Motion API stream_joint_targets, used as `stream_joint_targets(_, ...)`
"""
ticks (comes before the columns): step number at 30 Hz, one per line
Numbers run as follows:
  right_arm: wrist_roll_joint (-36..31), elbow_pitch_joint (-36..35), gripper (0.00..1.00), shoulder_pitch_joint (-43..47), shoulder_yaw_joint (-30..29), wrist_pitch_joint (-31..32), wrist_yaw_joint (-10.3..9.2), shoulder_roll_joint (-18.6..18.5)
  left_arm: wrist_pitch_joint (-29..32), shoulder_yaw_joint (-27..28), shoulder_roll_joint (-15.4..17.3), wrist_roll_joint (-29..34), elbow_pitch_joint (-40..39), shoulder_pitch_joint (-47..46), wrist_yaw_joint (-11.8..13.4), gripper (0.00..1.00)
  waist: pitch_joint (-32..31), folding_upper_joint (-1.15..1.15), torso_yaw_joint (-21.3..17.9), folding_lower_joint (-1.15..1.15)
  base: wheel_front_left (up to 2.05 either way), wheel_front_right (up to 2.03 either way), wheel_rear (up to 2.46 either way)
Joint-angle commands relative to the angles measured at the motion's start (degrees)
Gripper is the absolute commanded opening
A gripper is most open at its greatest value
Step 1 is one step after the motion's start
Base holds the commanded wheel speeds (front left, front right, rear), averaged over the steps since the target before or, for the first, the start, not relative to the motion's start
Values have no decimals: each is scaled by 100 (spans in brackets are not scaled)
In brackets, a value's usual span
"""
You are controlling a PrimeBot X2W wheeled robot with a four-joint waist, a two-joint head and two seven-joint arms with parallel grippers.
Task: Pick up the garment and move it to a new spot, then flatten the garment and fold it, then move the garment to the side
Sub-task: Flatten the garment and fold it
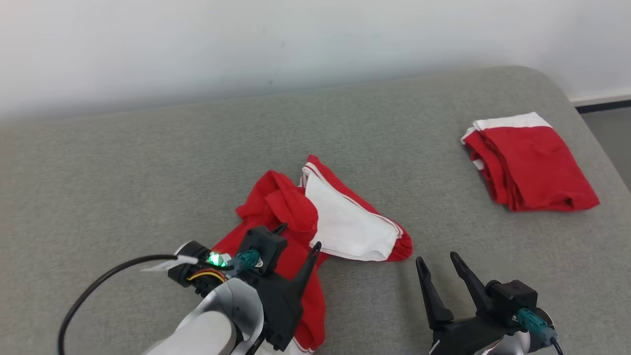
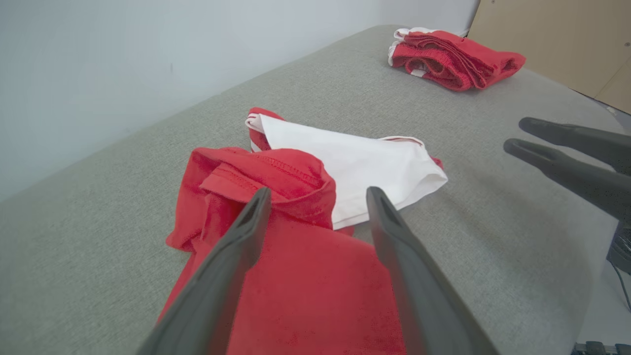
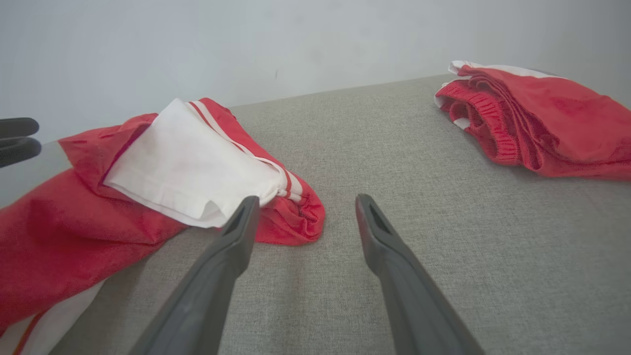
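A crumpled red and white garment [image 1: 320, 217] lies in the middle of the grey padded table [image 1: 148, 172]. A white panel [image 2: 365, 162] is turned up on its right half, with red cloth bunched to the left. My left gripper [image 1: 298, 237] stands open over the garment's red near part [image 2: 296, 276], its fingers apart above the cloth and gripping nothing. My right gripper [image 1: 436, 258] is open just right of the garment, low over bare table. In the right wrist view the garment's red striped hem [image 3: 296, 222] sits just beyond the right gripper [image 3: 306, 199].
A second red and white garment [image 1: 530, 165] lies folded at the back right, near the table's rounded right edge [image 1: 606, 148]. A pale wall runs behind the table. A black cable [image 1: 98, 286] loops off my left wrist.
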Motion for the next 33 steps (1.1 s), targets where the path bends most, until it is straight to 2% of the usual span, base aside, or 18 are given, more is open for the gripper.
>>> stream_joint_targets(1,65,2,100,-32,-3,-51,-15,-4,-6,-6,-59,75,65,-100,9,100,47,0,-158,0,0,0,0)
stream_joint_targets(9,110,96,100,-121,83,-122,-15,-3,-110,-56,-287,207,952,-451,9,100,159,0,-411,0,0,0,0)
stream_joint_targets(10,110,106,100,-112,72,-132,-15,-3,-110,-47,-304,223,1041,-501,38,46,167,0,-426,0,0,0,0)
stream_joint_targets(11,110,117,100,-109,68,-141,-15,-3,-110,-34,-317,236,1122,-544,71,0,176,0,-442,0,0,0,0)
stream_joint_targets(19,112,147,100,-118,-55,-190,-15,-3,-70,124,-320,17,1211,-642,101,0,210,0,-402,0,0,0,0)
stream_joint_targets(23,139,157,100,-158,-33,-214,-15,-2,-676,584,-521,-297,890,-809,29,0,193,0,-322,0,0,0,0)
stream_joint_targets(27,170,225,100,-212,7,-244,-15,-2,-1292,981,-701,-453,594,-1189,-153,0,154,0,-272,0,0,0,0)
stream_joint_targets(33,225,323,100,-231,95,-267,-15,-2,-1664,1146,-1069,-378,491,-2088,-354,0,70,0,-297,0,0,0,0)
